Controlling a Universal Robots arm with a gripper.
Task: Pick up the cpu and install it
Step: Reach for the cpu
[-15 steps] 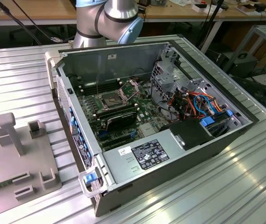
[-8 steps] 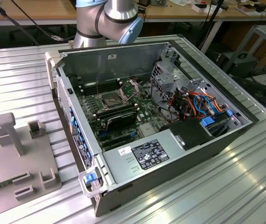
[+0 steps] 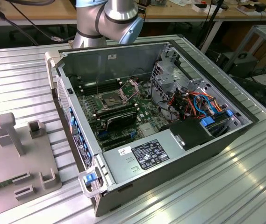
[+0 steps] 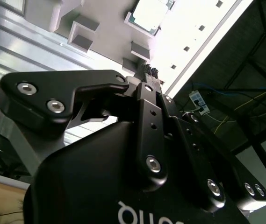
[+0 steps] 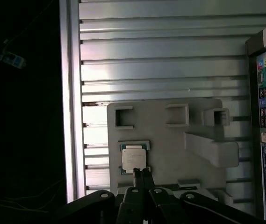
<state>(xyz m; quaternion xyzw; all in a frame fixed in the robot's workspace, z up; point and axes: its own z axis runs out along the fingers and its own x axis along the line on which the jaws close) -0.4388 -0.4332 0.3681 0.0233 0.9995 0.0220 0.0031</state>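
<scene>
The cpu [image 5: 134,157] is a small square chip with a silver-grey face. It lies flat in a recess of the grey fixture plate [image 5: 170,144] on the ribbed metal table. The second wrist view shows the cpu [image 4: 149,14] beyond the fingertips. My gripper [image 5: 140,171] hangs above the plate with its two thin black fingers pressed together and nothing between them. In the first wrist view the tips line up with the chip's near edge. The same gripper [image 4: 149,70] appears shut in the second wrist view. In the open computer case, the dark socket [image 3: 113,98] has its metal frame hinged up.
The open computer case [image 3: 161,126] lies on the ribbed table at the exterior view's right of the fixture plate [image 3: 11,168]. Upright grey posts and brackets [image 3: 9,130] stand on that plate. Cables fill the case's right-hand part in the exterior view. The table's edge rail [image 5: 72,102] runs beside the plate.
</scene>
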